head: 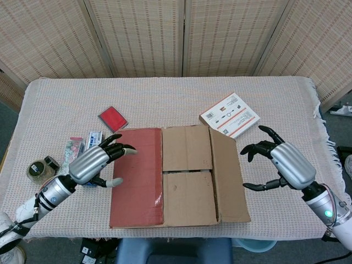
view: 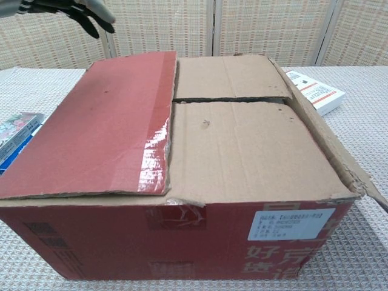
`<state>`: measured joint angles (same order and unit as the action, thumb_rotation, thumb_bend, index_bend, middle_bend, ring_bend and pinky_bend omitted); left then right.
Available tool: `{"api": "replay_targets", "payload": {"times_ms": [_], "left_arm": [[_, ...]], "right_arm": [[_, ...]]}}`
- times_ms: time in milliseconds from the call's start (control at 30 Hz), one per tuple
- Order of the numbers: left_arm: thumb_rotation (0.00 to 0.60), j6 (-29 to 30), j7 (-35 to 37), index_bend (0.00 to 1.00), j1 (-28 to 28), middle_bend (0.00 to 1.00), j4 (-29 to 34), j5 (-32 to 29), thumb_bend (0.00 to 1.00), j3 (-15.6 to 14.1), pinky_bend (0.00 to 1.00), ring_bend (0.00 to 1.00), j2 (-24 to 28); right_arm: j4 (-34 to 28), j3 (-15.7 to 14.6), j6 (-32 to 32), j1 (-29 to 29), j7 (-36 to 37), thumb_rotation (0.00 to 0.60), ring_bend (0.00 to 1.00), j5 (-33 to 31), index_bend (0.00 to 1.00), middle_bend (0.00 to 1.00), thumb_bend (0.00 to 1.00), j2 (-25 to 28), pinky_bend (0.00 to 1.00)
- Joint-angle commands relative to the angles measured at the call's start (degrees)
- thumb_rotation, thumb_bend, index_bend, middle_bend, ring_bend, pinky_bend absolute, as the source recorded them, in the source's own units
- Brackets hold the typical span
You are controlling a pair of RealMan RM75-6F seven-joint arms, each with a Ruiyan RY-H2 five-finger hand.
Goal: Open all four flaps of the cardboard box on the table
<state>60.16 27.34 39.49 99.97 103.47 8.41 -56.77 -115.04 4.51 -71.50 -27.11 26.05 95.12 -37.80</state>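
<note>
The cardboard box [head: 176,176] sits at the table's front middle. Its red left flap [head: 137,176] [view: 97,121] lies flat and closed. The two inner brown flaps [head: 187,170] [view: 242,145] lie closed beneath. The right flap [head: 230,176] [view: 339,151] is folded outward, down past the box's side. My left hand [head: 96,164] [view: 73,9] hovers at the red flap's left edge with fingers spread, holding nothing. My right hand [head: 283,165] floats to the right of the opened flap, fingers apart and empty; the chest view does not show it.
A white box [head: 230,114] [view: 314,91] lies behind the box's right corner. A small red case [head: 113,119] lies behind its left corner. A toothpaste box [head: 88,144], a patterned packet [head: 72,147] and a tape roll [head: 38,169] sit on the left of the table [head: 165,93].
</note>
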Motion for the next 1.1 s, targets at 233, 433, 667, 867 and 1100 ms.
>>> {"api": "replay_targets", "payload": {"times_ms": [233, 433, 667, 867, 1100], "left_arm": [[0.0, -4.27, -0.98, 0.23, 7.48, 0.23, 0.82, 4.16, 0.2, -1.38, 0.0, 0.22, -4.59], [0.0, -6.84, -6.69, 0.28, 11.05, 0.26, -0.58, 5.91, 0.19, -2.06, 0.0, 0.24, -7.21], [0.0, -7.12, -11.13, 0.37, 11.83, 0.37, -1.17, 5.31, 0.19, -3.55, 0.0, 0.33, -7.56], [0.0, -4.71, -11.42, 0.38, 11.55, 0.39, -1.39, 5.18, 0.19, -4.96, 0.0, 0.35, -7.63], [0.0, -2.62, -12.05, 0.38, 12.23, 0.39, -1.49, 5.44, 0.19, -5.19, 0.0, 0.33, -8.5]], "right_arm": [[1.16, 0.15, -0.82, 1.41, 1.04, 0.304, 0.39, -0.42, 0.34, 0.5, 0.12, -1.14, 0.0], [1.99, 0.05, -1.43, 2.33, 1.98, 0.303, 0.39, -0.02, 0.34, 0.5, 0.12, -1.64, 0.0], [3.0, -0.24, -2.35, 3.47, 3.19, 0.304, 0.39, 0.57, 0.34, 0.5, 0.12, -2.15, 0.0], [3.44, -0.05, -3.22, 4.03, 4.25, 0.302, 0.39, 1.05, 0.34, 0.49, 0.12, -2.38, 0.0], [3.94, 0.08, -3.37, 4.25, 4.82, 0.304, 0.39, 1.38, 0.34, 0.49, 0.12, -2.66, 0.0]]}}
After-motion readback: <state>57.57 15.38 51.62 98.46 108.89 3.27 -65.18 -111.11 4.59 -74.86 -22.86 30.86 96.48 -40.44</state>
